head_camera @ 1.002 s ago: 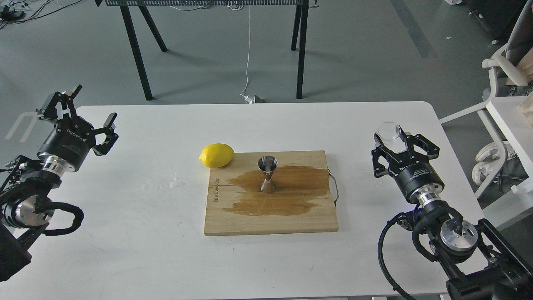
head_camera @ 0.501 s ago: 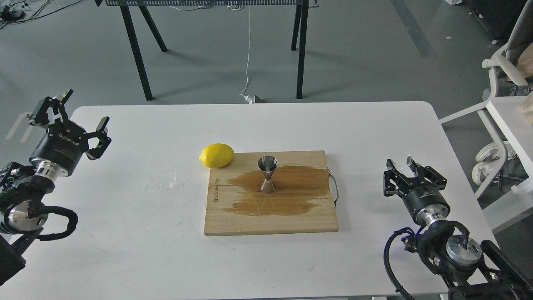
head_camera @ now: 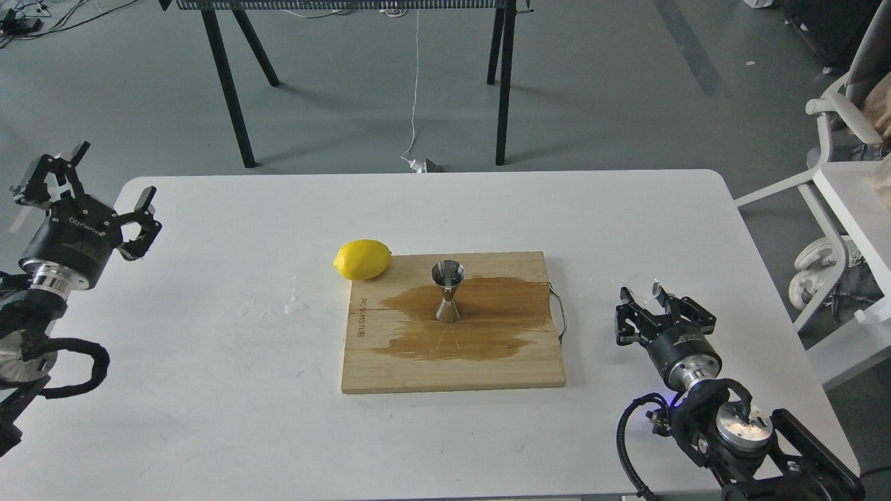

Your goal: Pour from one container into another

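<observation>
The steel jigger (head_camera: 447, 291) stands upright on a wooden board (head_camera: 418, 372), in the middle of a wet brown stain. At the right side of the table my right gripper (head_camera: 649, 300) sits low, its fingers closed around the small clear glass cup (head_camera: 644, 285). The cup is right of the board's edge and well apart from the jigger. Whether the cup holds liquid is too small to tell. Over the table's far left edge my left gripper (head_camera: 104, 174) is open and holds nothing.
A yellow lemon (head_camera: 362, 259) lies against the board's back left corner. Small water drops (head_camera: 296, 305) lie on the white table (head_camera: 209, 403) left of the board. A white chair (head_camera: 846, 209) stands beyond the table's right edge.
My right gripper has come down and back toward me with the cup, from beside the board's back to low near the table. My left arm has drawn back leftward.
</observation>
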Action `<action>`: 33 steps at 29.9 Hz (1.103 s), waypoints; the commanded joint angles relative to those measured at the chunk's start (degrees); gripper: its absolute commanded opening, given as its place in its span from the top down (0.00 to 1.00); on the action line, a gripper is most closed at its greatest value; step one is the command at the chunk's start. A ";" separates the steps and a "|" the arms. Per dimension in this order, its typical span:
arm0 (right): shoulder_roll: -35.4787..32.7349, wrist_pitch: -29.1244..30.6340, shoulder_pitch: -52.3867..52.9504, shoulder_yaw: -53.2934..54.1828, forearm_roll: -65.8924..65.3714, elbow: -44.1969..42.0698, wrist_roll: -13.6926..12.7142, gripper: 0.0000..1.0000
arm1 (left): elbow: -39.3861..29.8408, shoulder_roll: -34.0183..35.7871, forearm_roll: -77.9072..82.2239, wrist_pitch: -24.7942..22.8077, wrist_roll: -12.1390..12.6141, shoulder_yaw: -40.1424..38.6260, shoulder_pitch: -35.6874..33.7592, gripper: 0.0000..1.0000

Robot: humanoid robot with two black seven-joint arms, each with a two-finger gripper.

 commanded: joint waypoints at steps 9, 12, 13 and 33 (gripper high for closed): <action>-0.24 0.26 0.43 0.55 -0.05 -2.54 -0.13 0.64 | 0.03 -0.16 -0.12 0.00 0.00 0.11 -0.01 0.01; -0.32 0.35 0.52 0.55 -0.14 -2.98 -0.22 0.62 | 0.03 -0.07 -0.12 0.00 0.00 0.11 0.08 0.01; -0.32 0.35 0.52 0.55 -0.14 -3.15 -0.22 0.60 | 0.03 -0.07 -0.12 0.00 0.00 0.11 0.08 0.01; -0.41 0.44 2.01 0.38 -0.22 -2.37 -0.13 0.05 | 0.12 0.36 -0.12 0.00 0.00 0.38 0.17 0.01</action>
